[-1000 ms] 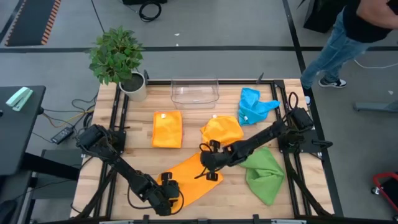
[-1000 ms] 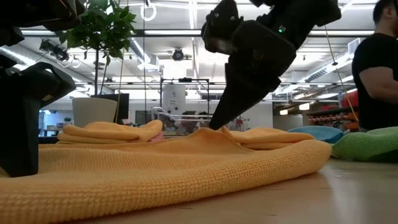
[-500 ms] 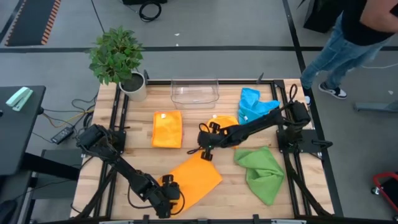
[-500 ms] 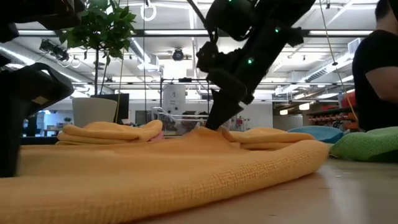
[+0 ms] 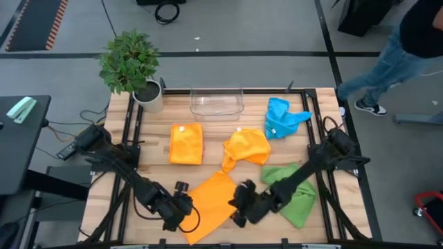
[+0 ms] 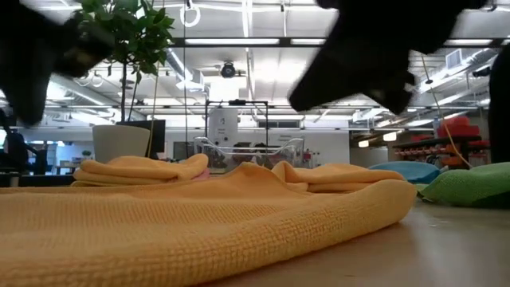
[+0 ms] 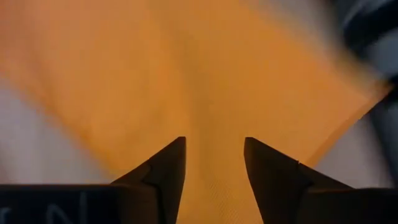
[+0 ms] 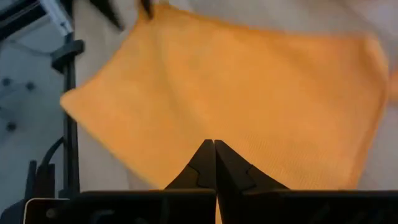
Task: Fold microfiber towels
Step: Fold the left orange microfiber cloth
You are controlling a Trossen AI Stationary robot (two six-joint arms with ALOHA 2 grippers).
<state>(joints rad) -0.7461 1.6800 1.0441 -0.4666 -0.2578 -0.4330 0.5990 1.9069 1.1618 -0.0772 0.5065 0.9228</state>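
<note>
— Since a second ago, where did the right gripper (image 5: 242, 207) go?
— Up off the far part of the spread orange towel (image 5: 211, 200), then nearer, to above its right edge, fingers together.
— And the left gripper (image 5: 181, 201)?
— At that towel's left edge, fingers apart, holding nothing.

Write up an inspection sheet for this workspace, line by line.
Surface: wooden table in a dark frame.
Job's things: orange towel spread flat at the near edge; folded orange towel; yellow towel, crumpled; blue towel, crumpled; green towel, loose. Pink towel barely shows in the low view.
Clutter: clear bin and potted plant along the far edge.
Grippers: left gripper open at the spread towel's left edge; right gripper shut at its right edge, holding nothing visible.
Cables: dark cables hang off the table's left side.
Surroundings: a person's legs on the floor beyond the right corner.
</note>
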